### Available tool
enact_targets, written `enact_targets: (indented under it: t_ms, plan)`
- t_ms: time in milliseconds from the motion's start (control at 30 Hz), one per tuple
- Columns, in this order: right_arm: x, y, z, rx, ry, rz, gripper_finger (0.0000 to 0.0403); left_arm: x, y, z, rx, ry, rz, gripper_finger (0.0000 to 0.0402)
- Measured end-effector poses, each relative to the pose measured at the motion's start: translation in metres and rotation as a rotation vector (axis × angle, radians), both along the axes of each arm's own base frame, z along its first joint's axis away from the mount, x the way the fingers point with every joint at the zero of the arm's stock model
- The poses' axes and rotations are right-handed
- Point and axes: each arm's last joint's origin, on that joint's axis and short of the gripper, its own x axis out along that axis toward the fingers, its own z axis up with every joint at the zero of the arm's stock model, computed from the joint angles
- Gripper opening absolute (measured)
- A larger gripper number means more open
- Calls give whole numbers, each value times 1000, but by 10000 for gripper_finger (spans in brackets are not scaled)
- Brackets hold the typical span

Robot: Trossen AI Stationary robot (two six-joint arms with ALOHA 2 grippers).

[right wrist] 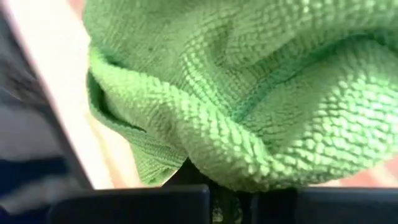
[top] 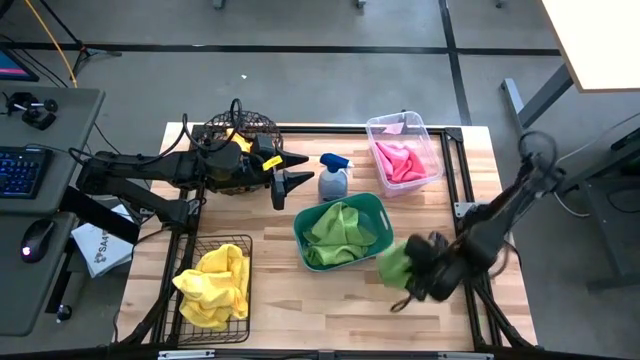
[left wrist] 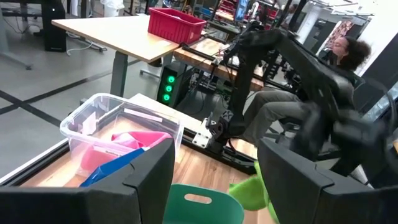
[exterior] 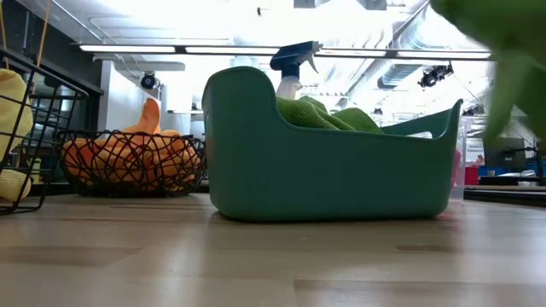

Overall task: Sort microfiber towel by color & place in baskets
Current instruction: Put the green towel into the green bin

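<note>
My right gripper (top: 412,272) is shut on a lime green microfiber towel (top: 394,262), just right of the teal-green tub (top: 378,205), which has green towels (top: 338,232) in it. The held towel fills the right wrist view (right wrist: 249,93) and shows at the low view's upper right (exterior: 512,51). My left gripper (top: 285,183) hovers open beside the round dark wire basket (top: 243,128) of orange towels (exterior: 128,153). Yellow towels (top: 213,285) lie in the rectangular black wire basket (top: 240,242). Pink towels (top: 398,160) lie in the clear bin (top: 372,124). My right gripper pinches a bunched fold of the green towel (right wrist: 211,168) between its two fingers (right wrist: 155,202); several layers are gathered there. The towel is lifted clear of the table and bulges out beyond the fingers, slack.
A grey spray bottle with a blue top (top: 333,178) stands between the round basket, the tub and the clear bin. Bare wood lies along the table's near edge (top: 330,320). A person (left wrist: 348,50) sits beyond the table's right side, behind the right arm (left wrist: 292,62).
</note>
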Motion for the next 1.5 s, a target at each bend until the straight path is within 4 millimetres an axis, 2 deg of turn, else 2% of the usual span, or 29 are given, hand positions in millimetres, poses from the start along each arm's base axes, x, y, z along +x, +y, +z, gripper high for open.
enact_targets:
  t_ms: [133, 233, 333, 467, 633, 800, 933, 1133, 1300, 1367, 1500]
  plan:
    - [-4, -22, 39, 16, -287, 30, 5, 0, 0, 0, 0, 0, 0, 218]
    - [0, -35, 57, -18, -437, 76, 5, 0, 0, 0, 0, 1, 0, 218]
    - [12, -47, 62, -89, -490, 104, 3, 0, 0, 0, 0, 0, 0, 218]
    - [37, -63, 58, -208, -494, 114, 3, 0, 0, 0, -9, 0, -7, 218]
    - [75, -83, 46, -260, -493, 170, 3, -4, -4, 3, -35, -4, -129, 218]
    - [106, -100, 19, -229, -400, 235, 3, -10, -10, 1, -61, 35, -179, 218]
    - [119, -105, -7, -225, -274, 270, 5, -12, -16, -4, -80, 85, -193, 218]
    - [146, -109, -47, -145, -191, 339, 13, -13, -20, -6, -113, 102, -202, 218]
    - [165, -115, -80, -88, -149, 256, 15, -13, -26, -4, -182, 77, -206, 218]
    - [167, -117, -86, -53, -130, 190, 16, -14, -28, -4, -191, 77, -214, 218]
    - [166, -120, -86, -25, -127, 127, 24, -14, -31, -4, -185, 76, -203, 218]
